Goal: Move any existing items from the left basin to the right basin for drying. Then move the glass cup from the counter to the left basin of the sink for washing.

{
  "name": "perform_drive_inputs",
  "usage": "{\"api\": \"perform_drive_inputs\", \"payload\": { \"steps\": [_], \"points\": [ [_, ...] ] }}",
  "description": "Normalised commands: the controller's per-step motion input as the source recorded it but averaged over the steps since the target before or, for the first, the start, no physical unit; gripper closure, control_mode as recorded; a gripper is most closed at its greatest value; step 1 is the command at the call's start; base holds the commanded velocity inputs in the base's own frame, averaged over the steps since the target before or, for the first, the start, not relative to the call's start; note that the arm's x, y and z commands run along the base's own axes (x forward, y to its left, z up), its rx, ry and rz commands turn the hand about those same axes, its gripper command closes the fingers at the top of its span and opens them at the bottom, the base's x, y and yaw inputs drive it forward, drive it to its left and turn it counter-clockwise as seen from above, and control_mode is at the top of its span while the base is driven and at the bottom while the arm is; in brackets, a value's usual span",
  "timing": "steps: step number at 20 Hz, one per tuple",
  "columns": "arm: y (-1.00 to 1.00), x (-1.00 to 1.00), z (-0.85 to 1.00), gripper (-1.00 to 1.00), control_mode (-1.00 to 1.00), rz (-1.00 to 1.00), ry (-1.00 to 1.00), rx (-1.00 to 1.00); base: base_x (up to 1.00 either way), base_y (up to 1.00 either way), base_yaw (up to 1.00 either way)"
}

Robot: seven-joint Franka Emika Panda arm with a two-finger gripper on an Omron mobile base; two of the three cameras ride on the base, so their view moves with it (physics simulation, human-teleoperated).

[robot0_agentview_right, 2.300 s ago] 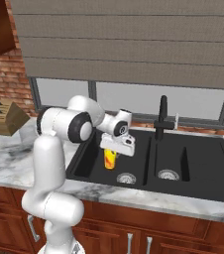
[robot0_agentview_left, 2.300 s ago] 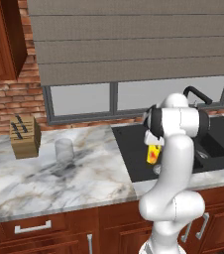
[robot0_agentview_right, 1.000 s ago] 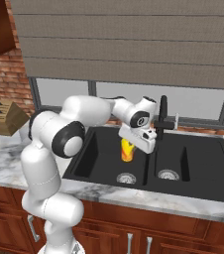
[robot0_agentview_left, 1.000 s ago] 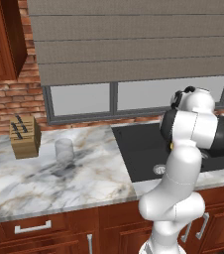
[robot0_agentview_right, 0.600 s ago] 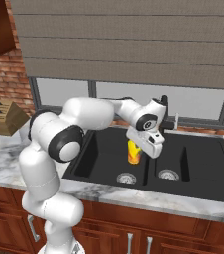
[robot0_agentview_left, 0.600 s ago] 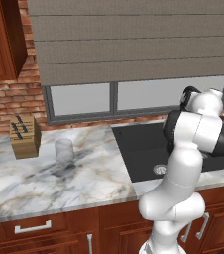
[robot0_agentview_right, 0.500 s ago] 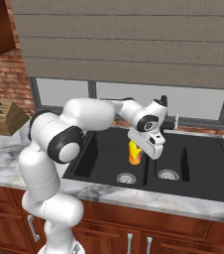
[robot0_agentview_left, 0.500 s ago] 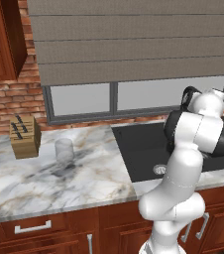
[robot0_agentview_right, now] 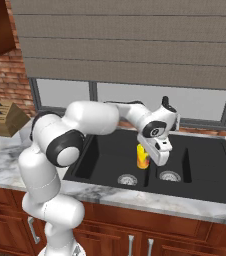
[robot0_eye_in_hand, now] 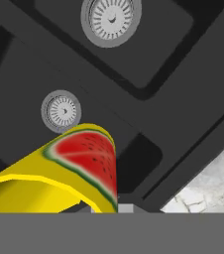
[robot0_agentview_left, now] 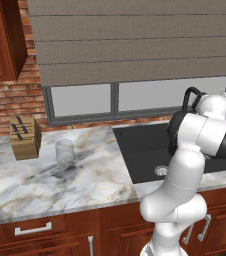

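A: Where is the yellow container (robot0_agentview_right: 143, 156) at this moment?

B: In the right base view it hangs upright above the black double-bowl sink (robot0_agentview_right: 205, 170), over the ridge between the two bowls, clear of the sink floor. The gripper (robot0_agentview_right: 150, 159) is clenched on it, the white hand sitting at its 3 o'clock side.

A: And from the hand camera?

B: The container (robot0_eye_in_hand: 64, 173) lies across the lower left of that view, its side showing a red watermelon slice with a green rind. Two silver drains sit beyond it: one (robot0_eye_in_hand: 61, 111) just above it at 11 o'clock, the other (robot0_eye_in_hand: 111, 18) larger, at the top around 12 o'clock. A corner of white marble counter (robot0_eye_in_hand: 208, 183) shows at 4 o'clock.

A: Which basin is under it?

B: I cannot tell for sure. In the right base view the left basin (robot0_agentview_right: 110, 155) spreads toward 9 o'clock of the container and the right basin (robot0_agentview_right: 197, 167) toward 3 o'clock.

A: The glass cup?

B: In the left base view the glass cup (robot0_agentview_left: 64, 151) stands upright on the counter (robot0_agentview_left: 45, 180), well apart from the sink (robot0_agentview_left: 145, 150), which lies at its 3 o'clock. A wooden knife block (robot0_agentview_left: 24, 137) stands near the cup at its 10 o'clock, against the brick wall (robot0_agentview_left: 15, 105).

A: Anything else there?

B: The black curved faucet (robot0_agentview_left: 188, 97) rises behind the arm's elbow.
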Motion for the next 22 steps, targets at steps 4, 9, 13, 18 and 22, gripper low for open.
{"api": "perform_drive_inputs", "payload": {
  "steps": [4, 9, 13, 18, 22],
  "points": [
    [-0.32, -0.11, 0.0, 1.0, -1.0, -0.16, 0.0, 0.0, 0.0, 0.0, 0.0],
    [-0.3, -0.03, 0.0, 1.0, -1.0, -0.16, 0.0, 0.0, 0.0, 0.0, 0.0],
    [-0.23, 0.0, 0.0, 1.0, -1.0, -0.13, 0.0, 0.0, 0.0, 0.0, 0.0],
    [-0.16, 0.1, -0.05, 1.0, -1.0, -0.09, 0.01, 0.0, 0.0, 0.0, 0.0],
    [-0.18, 0.1, -0.06, 1.0, -1.0, -0.07, 0.0, 0.0, 0.0, 0.0, 0.0]
  ]
}}
